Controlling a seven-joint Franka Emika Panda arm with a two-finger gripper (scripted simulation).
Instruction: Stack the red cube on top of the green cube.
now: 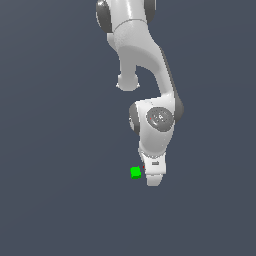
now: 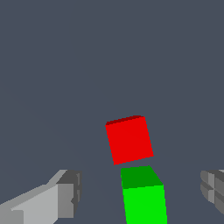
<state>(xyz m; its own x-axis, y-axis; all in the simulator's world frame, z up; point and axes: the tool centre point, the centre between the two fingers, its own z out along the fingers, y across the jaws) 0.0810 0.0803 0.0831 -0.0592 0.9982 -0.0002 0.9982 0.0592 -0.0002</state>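
From the exterior view, the gripper (image 1: 154, 179) hangs low just beside the green cube (image 1: 135, 172); the red cube is almost wholly hidden behind it. The wrist view shows the red cube (image 2: 129, 139) just beside green, fingers (image 2: 65, 192) spread apart, holding nothing. It looks light and rigid; gripping opposite flat faces should work.

Flat, even simulator lighting; no cast shadows or glare; low-resolution render, jagged edges, no blur.

Distant exterior; close wrist, cubes shared.
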